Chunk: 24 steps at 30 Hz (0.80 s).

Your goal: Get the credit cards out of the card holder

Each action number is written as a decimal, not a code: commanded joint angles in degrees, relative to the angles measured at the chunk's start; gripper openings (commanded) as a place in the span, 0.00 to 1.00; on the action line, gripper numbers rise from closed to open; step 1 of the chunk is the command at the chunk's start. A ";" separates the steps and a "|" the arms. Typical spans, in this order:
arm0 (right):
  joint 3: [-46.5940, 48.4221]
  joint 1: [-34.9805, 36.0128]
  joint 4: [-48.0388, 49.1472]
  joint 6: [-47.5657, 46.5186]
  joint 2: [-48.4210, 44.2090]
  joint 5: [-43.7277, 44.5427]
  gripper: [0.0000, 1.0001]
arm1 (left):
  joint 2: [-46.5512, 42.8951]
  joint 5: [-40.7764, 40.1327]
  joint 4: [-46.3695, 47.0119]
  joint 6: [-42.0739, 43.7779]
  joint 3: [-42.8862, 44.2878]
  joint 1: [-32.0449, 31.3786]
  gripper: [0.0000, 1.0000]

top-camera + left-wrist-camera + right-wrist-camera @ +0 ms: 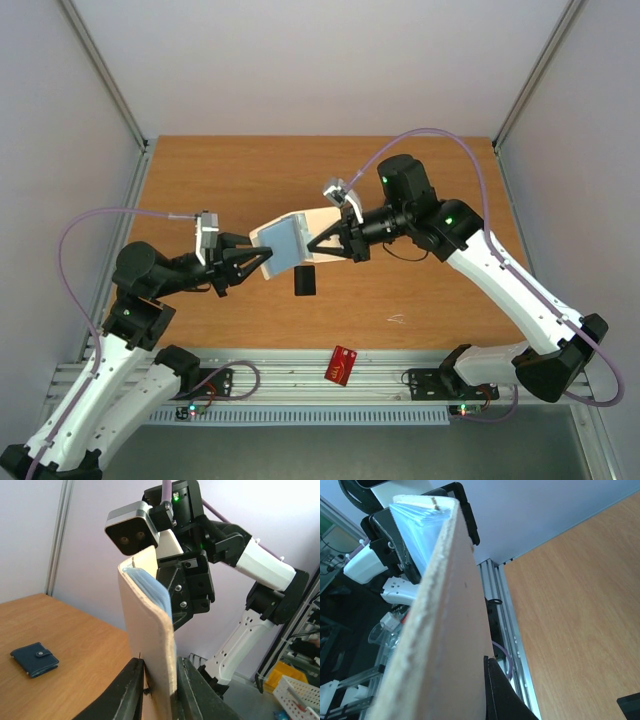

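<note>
Card holder (pixel 283 243): held above the table (pixel 430 290).
Left end effector (pixel 260 260): closing on one edge.
Right end effector (pixel 316 245): closed on the opposite edge.
Out: 1 red card (pixel 343 365), on the near rail (pixel 420 372).
Remaining: 2 cards unseen, probably still inside.

Card holder (pixel 283 240): pale beige outside, grey-blue translucent sleeves inside. Red card (pixel 342 365): red with light markings. Wallet (pixel 34 659): dark blue. Table (pixel 250 180): orange-brown wood grain. Arms (pixel 510 280): white shells, black joints. Cables (pixel 90 215): lilac.
</note>
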 commanded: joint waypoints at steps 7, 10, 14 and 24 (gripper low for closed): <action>1.55 -2.68 -1.02 -1.86 -1.04 -4.88 0.02 | -0.48 2.18 4.96 -2.08 1.77 0.83 0.17; 1.92 -2.63 -1.87 -2.18 -0.93 -5.68 0.03 | -0.34 2.60 4.90 -1.75 1.59 0.83 0.17; 3.15 -2.62 -2.66 -1.69 -0.23 -6.33 0.03 | 0.34 -1.04 1.41 0.32 1.44 0.79 0.09; 4.09 1.23 0.50 0.20 1.81 -6.09 0.02 | 1.39 -4.83 -0.89 2.50 0.99 -0.01 0.10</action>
